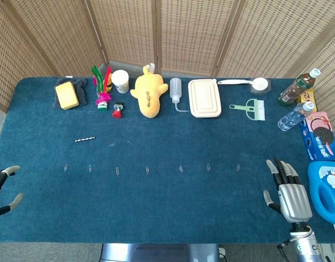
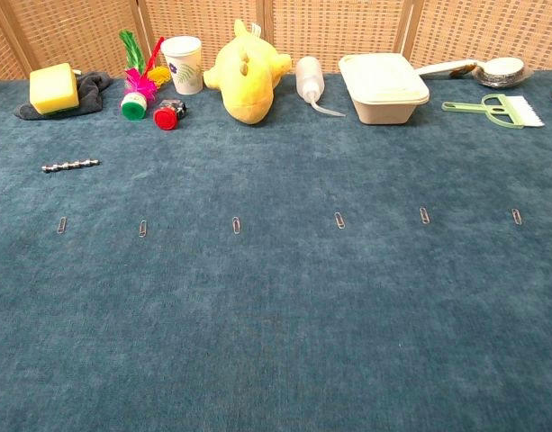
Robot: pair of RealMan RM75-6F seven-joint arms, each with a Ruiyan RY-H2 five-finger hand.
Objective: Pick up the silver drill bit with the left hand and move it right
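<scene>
The silver drill bit (image 1: 84,139) lies flat on the blue cloth, in front of the yellow sponge (image 1: 67,95) and well apart from both hands. Left hand (image 1: 2,188) waits at the table's edge, fingers apart, holding nothing. Right hand (image 1: 289,194) rests empty, fingers spread.

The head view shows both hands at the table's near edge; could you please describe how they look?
The right hand has a silver-grey ribbed metal back, black fingers with pale grey tips, and a metallic wrist. The left hand, mostly cut off by the frame, shows black segments with light grey fingertips.
</scene>
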